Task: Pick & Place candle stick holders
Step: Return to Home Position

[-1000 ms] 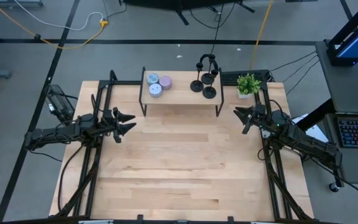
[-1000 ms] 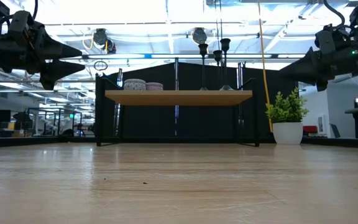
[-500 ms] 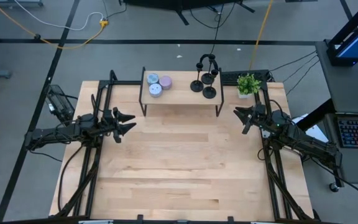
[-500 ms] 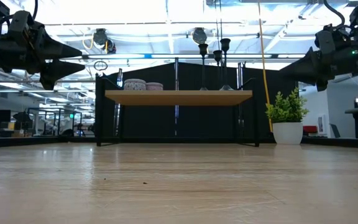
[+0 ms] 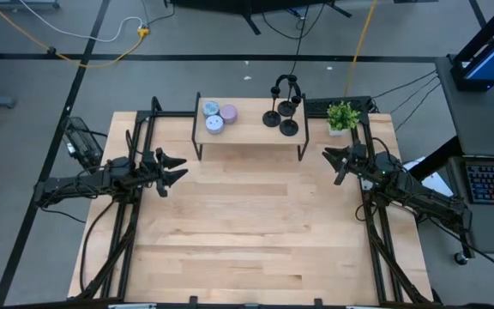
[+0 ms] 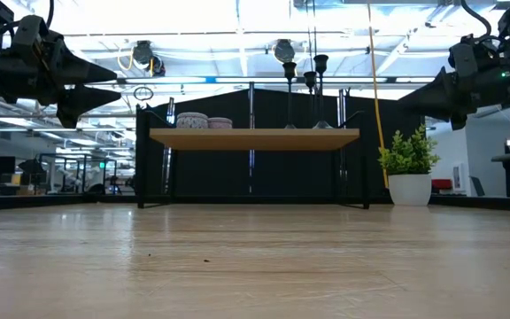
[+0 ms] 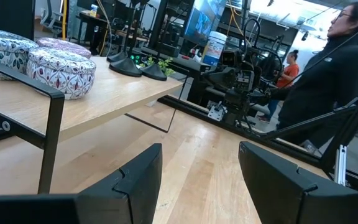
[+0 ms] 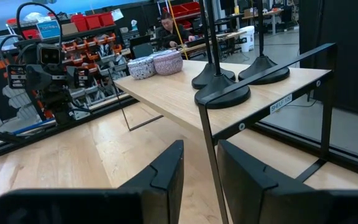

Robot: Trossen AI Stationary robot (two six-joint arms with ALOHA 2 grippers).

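Observation:
Three black candle stick holders (image 5: 281,116) stand by their round bases on the right half of a small wooden shelf (image 5: 247,130) at the table's far edge. Their stems (image 6: 305,89) rise above it, and the bases (image 8: 222,95) show close in the right wrist view. My left gripper (image 5: 183,168) hovers open above the table's left side, pointing level toward the right, with nothing between its fingers (image 7: 201,149). My right gripper (image 5: 329,161) hovers at the right side, pointing left, its fingers (image 8: 201,146) a small gap apart and empty.
Three small round tins (image 5: 217,116) sit on the shelf's left half. A potted plant (image 5: 342,116) stands right of the shelf at the far right corner. Bare wooden table (image 5: 247,223) spreads in front of the shelf. A person (image 7: 334,74) stands beyond the table's right side.

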